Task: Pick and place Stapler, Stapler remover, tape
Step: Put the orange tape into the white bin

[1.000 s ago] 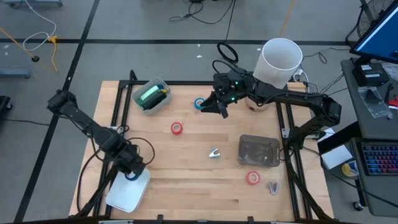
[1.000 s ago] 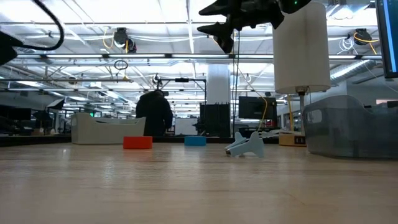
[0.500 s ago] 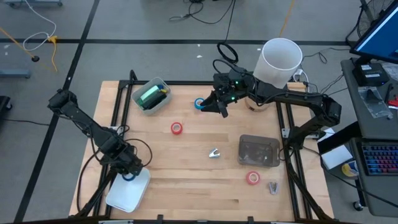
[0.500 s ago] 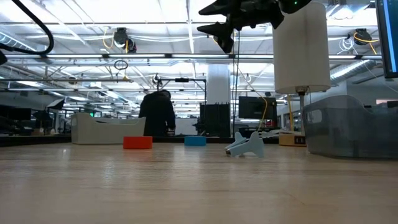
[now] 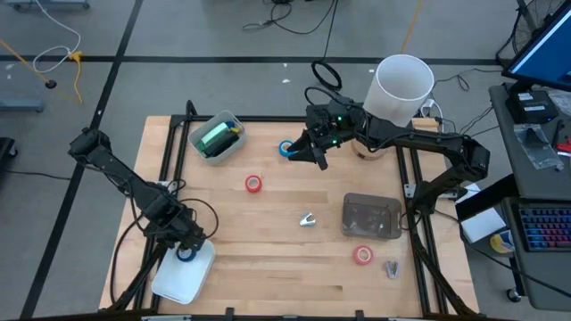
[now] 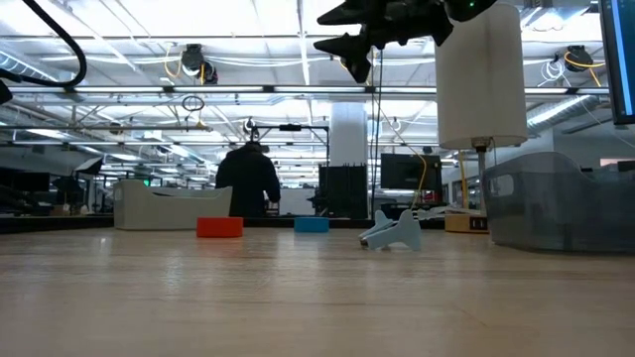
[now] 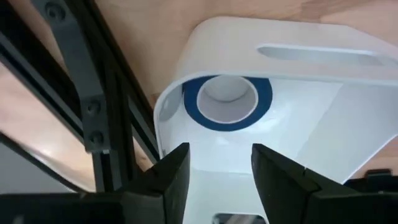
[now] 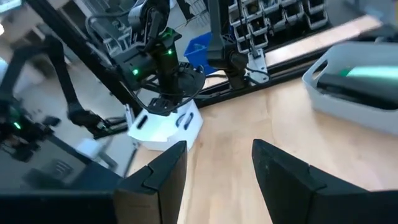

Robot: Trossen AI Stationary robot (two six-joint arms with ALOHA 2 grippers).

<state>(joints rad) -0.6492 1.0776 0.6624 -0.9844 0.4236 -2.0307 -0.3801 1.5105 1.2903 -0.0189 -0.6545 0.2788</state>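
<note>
left gripper (image 5: 185, 246) hangs just over the white tray (image 5: 175, 282) at the near-left corner of the bench (image 5: 277, 267). fingers (image 7: 171, 171) are released, empty. a blue tape roll (image 7: 227, 101) lies flat inside the tray, against its wall, clear of both fingers. judging by that, it's a drop-off: the roll sits in the tray and the fingers are spread so they don't drag it out on retreat.

right gripper (image 5: 308, 152) is raised off the bench at the far side from the tray, just beside a second blue tape roll (image 5: 285, 148). fingers (image 8: 158, 177) are apart, nothing between them. looks staged for the next pick, not committed.

rest, relative to the tray:
- red tape roll (image 5: 254, 184) mid-bench, well apart from it.
- second red tape roll (image 5: 362, 255) toward the near-right side.
- small pale metal piece (image 5: 308, 219) mid-bench, probably the stapler remover, can't confirm.
- clear bin (image 5: 217, 136) with a green item at the far-left, dark bin (image 5: 371, 217) on the right. both look like sort targets too.
- stapler: can't tell which item it is.

risk: left fingers are just above the tray rim, so lift straight up first.
</note>
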